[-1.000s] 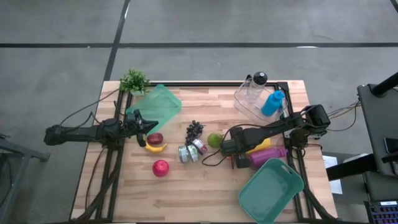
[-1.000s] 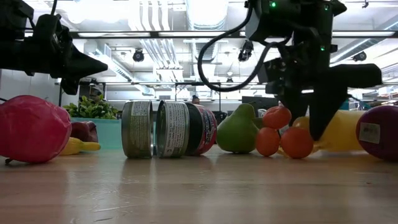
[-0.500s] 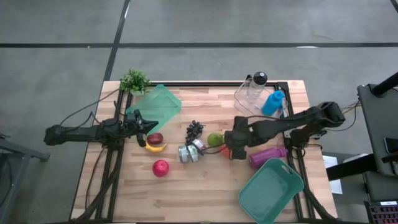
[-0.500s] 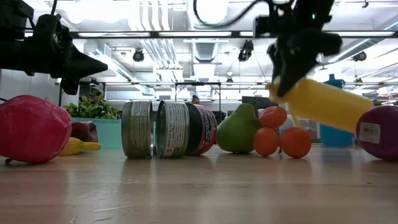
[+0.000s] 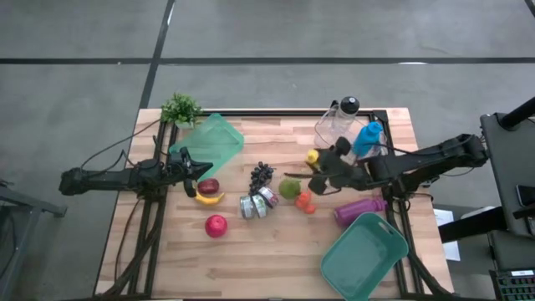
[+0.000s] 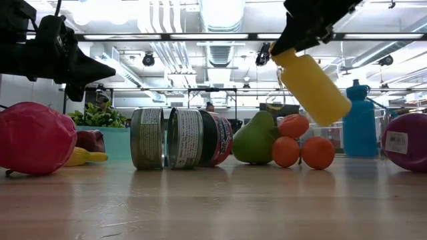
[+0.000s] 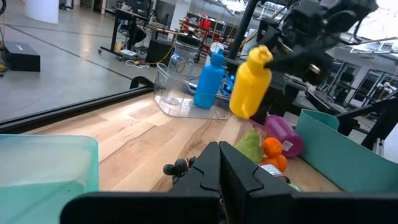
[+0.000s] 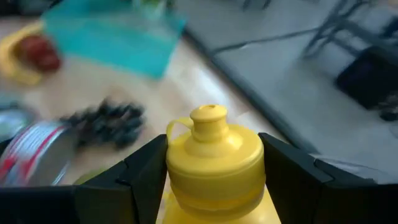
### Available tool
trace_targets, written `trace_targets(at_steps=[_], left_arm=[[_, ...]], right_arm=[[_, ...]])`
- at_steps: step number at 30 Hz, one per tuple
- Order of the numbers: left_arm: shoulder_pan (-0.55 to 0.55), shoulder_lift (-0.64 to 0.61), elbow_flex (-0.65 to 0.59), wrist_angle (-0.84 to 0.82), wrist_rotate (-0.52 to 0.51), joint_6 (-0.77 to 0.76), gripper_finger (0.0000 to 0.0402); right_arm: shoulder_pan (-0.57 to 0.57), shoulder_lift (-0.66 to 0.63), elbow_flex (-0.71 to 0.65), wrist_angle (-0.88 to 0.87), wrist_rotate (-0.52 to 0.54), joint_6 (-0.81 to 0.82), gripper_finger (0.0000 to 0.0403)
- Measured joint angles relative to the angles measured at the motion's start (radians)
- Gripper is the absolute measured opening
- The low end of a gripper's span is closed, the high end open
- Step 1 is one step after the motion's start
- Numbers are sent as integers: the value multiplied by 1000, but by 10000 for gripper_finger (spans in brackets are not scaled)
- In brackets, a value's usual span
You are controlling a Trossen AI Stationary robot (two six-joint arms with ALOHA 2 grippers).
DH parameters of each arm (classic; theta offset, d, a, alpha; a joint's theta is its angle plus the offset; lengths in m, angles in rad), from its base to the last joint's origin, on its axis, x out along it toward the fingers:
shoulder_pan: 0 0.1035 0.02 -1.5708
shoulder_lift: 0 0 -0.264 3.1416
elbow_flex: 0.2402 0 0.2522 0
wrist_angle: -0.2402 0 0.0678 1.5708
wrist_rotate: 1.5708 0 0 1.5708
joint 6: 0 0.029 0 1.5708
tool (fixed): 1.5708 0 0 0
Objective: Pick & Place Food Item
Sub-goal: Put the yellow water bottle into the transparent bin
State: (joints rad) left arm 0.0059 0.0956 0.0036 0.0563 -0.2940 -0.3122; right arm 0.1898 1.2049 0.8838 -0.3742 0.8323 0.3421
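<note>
Right wrist view: right gripper point(image 8: 214, 186) jaws clamp yellow mustard bottle point(image 8: 214, 168) by its neck, one finger each side, so it hangs tilted, clear of tomatoes point(image 6: 303, 150) & pear point(image 6: 257, 140) below. Left gripper point(image 5: 194, 170) shut, empty, idle nr teal lid point(image 5: 209, 144).

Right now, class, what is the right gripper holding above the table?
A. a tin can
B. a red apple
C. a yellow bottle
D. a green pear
C: the right gripper is clamped on the yellow bottle, which hangs tilted in the air, while the pear, the apple and the cans all rest on the table.
</note>
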Motion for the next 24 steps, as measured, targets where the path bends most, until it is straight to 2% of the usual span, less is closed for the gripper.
trace_targets(at_steps=[6,11,14,17,21,24], left_arm=[[0,0,0,0,0,0,1],[0,0,0,0,0,0,1],[0,0,0,0,0,0,1],[0,0,0,0,0,0,1],[0,0,0,0,0,0,1],[0,0,0,0,0,0,1]], right_arm=[[6,-82,-166,368,83,-67,226],[43,-98,-288,748,268,-255,226],[61,-90,-336,918,384,-365,226],[63,-84,-352,988,469,-403,226],[62,-84,-353,998,589,-409,226],[47,-84,-353,1008,615,-412,226]])
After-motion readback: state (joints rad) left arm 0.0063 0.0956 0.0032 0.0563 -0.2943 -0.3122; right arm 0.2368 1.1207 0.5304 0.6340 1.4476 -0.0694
